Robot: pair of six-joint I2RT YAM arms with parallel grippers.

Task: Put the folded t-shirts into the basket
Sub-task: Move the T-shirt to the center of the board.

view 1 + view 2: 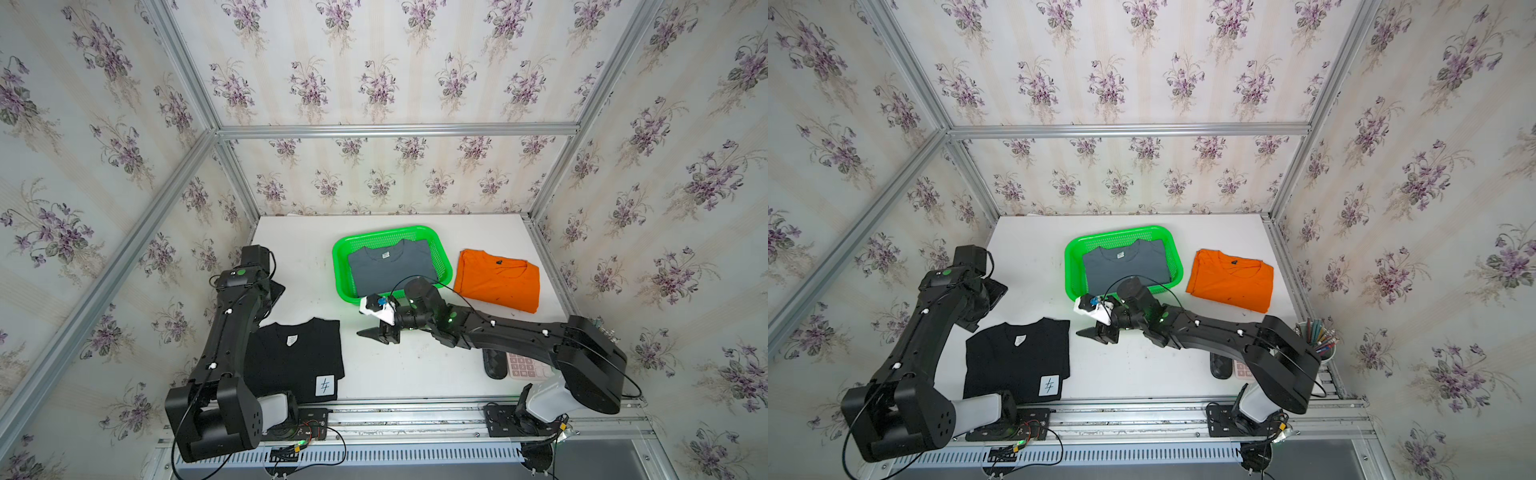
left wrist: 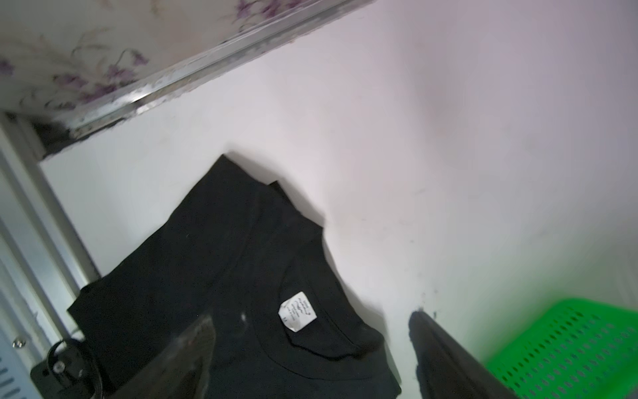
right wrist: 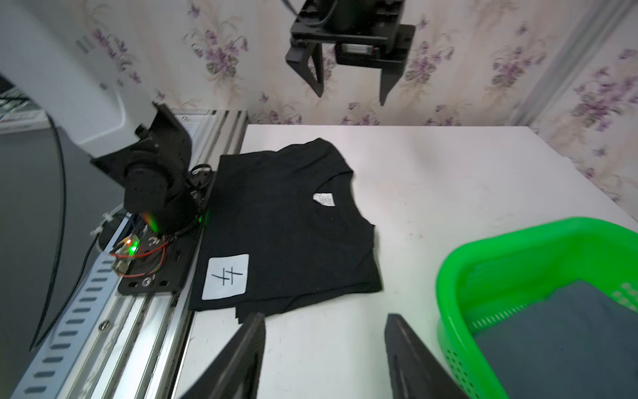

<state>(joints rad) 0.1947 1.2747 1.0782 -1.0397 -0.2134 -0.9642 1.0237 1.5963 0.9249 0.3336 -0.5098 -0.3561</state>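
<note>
Where the white table (image 1: 415, 374) meets its front rail (image 1: 415, 409) lies a folded black t-shirt (image 1: 295, 357), its white hem patch (image 1: 324, 385) pen-marked with crossed strokes. The left gripper (image 3: 351, 99) and right gripper (image 3: 325, 316) hover empty, jaws apart. Beyond, a slate-grey folded t-shirt (image 1: 390, 270) fills the bright green perforated plastic basket (image 1: 337, 266); an orange folded t-shirt (image 1: 496, 280) lies beside it.
</note>
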